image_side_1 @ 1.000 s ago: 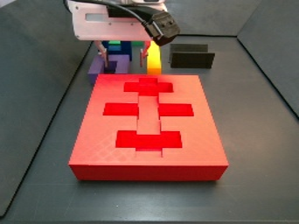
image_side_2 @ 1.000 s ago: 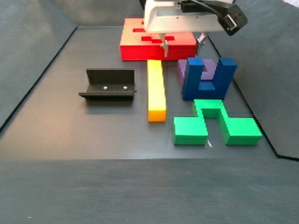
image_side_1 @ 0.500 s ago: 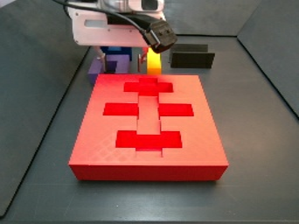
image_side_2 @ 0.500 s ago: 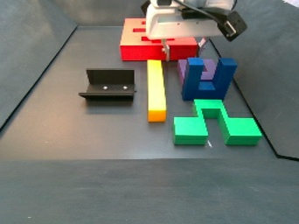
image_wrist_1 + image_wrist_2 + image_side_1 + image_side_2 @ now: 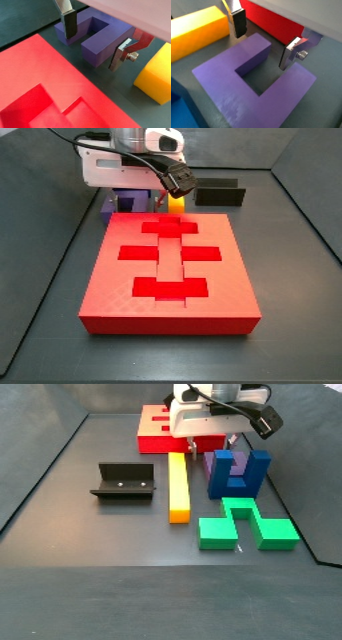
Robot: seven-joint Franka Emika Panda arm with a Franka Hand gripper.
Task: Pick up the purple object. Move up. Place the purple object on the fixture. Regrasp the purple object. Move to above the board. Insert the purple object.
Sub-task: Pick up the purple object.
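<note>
purple object (image 5: pixel 251 80), silver-fingered gripper (image 5: pixel 264 42)

End effector (image 5: pixel 266 42) low, fingers (image 5: pixel 238 22) apart.

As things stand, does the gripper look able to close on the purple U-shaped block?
Probably yes. The gripper is open, its fingers straddling one prong of the purple U-shaped plastic block; nothing lies between. The yellow bar and red board sit just outside.

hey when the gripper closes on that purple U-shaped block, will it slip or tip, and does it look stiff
The purple object looks like thick matte plastic, so probably stiff and not very slippery. It lies flat on the floor with broad faces, so it seems unlikely to roll or tip. The gripper hangs open with its fingers astride one prong, whose flat sides should probably give a steady hold.
</note>
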